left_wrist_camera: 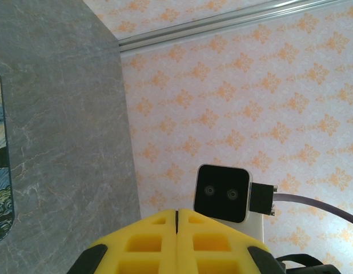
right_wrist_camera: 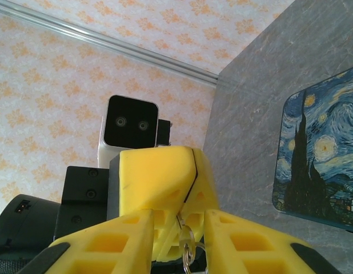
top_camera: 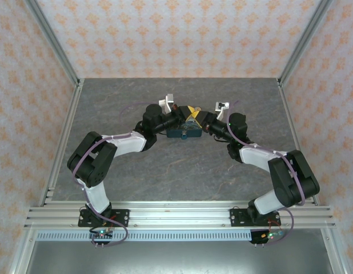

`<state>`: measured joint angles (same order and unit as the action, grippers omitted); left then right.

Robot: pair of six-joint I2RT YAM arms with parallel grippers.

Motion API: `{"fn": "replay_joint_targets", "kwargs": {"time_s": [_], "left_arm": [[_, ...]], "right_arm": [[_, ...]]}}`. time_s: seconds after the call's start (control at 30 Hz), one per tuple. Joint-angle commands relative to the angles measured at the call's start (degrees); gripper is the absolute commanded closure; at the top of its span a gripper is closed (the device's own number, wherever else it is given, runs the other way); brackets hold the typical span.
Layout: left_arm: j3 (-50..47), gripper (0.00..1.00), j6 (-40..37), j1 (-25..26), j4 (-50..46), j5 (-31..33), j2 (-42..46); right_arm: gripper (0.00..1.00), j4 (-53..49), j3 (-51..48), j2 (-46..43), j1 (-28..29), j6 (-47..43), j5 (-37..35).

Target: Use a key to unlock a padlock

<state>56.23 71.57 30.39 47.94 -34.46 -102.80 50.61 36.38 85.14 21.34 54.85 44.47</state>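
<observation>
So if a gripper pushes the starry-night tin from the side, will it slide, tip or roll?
Probably slide: the tin lies flat and low on the table, so tipping seems unlikely. Its outline is a rectangle with rounded corners, so it should not roll. The printed top looks smooth, so fingers may slip on it.

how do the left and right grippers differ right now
The left gripper has its yellow fingers pressed together, no gap; the right gripper has them spread apart. A small metal ring hangs in the right gripper's gap; a thin metal piece shows between the left gripper's fingers. Both have yellow fingers and meet tip to tip near the starry tin.
</observation>
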Motion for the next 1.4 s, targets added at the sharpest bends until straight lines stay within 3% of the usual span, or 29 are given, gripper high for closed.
{"fn": "replay_joint_targets", "kwargs": {"time_s": [0.0,0.6,0.8,1.37], "left_arm": [[2.0,1.00,-1.0,0.4,0.6,0.2,-0.3],[2.2,1.00,-0.7,0.4,0.8,0.8,-0.5],[2.4,1.00,-0.6,0.4,1.0,0.9,-0.6],[-0.6,1.00,-0.5,0.6,2.3,2.5,1.4]], "right_arm": [[0.73,4.6,1.2,1.2,0.3,0.9,0.8],[0.87,8.8,-1.3,2.8,0.3,3.6,0.3],[1.00,10.0,-1.8,3.3,0.3,4.4,-0.2],[1.00,11.2,-4.2,5.0,0.0,8.6,-7.9]]}}
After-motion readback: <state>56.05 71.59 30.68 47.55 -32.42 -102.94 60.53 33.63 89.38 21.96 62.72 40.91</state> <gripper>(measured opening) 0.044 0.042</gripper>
